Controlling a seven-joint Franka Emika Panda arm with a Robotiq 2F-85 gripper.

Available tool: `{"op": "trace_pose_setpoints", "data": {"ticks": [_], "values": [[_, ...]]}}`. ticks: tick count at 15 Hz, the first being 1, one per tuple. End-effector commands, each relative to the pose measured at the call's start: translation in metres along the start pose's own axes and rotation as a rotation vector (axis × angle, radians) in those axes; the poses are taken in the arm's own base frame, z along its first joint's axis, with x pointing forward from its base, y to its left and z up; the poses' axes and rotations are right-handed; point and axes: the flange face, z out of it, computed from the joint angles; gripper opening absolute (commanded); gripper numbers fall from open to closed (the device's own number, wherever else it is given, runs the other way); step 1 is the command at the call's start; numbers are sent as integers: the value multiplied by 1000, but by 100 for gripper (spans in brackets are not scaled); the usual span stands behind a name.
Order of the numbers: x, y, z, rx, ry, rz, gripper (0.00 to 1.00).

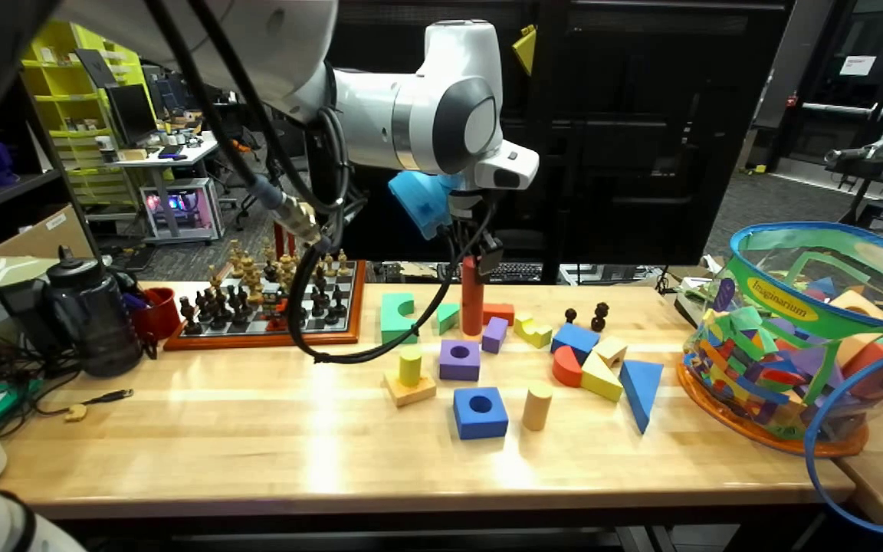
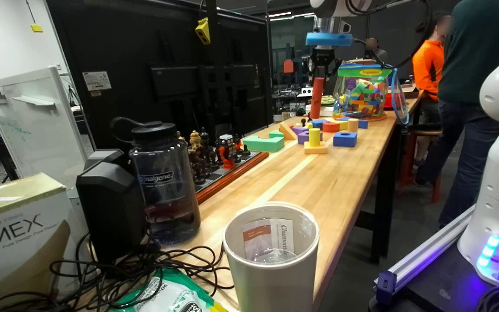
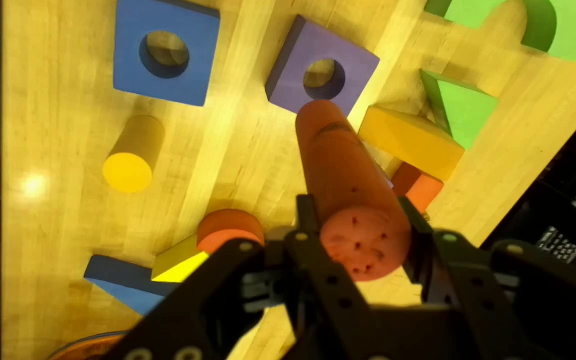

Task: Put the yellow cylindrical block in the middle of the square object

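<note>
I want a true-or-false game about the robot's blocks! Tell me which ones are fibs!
1. The end effector is gripping a red cylinder. True.
2. The yellow cylinder stands on a flat block. True.
3. The red cylinder is shorter than the yellow cylinder. False: it is longer.
4. The blue square block has a round hole. True.
5. The blue square block touches the yellow cylinder. False: they are apart.

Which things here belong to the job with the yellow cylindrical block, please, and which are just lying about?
For the job:
yellow cylindrical block
square block at its foot, probably the square meant
gripper, though it holds a red cylinder the task doesn't name

Lying about:
purple holed block
blue holed block
tan cylinder
chess set
water bottle
bag of blocks
</note>
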Motion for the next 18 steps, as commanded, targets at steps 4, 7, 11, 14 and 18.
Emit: {"op": "trace_pose_setpoints", "data": {"ticks": [4, 7, 11, 14, 18], "values": [[9, -17, 20, 4, -20, -7, 15], [10, -22, 31, -1, -31, -10, 15], [8, -26, 40, -4, -43, -16, 15], [7, -27, 43, -5, -50, -17, 15], [3, -25, 43, 2, -55, -15, 15]]}}
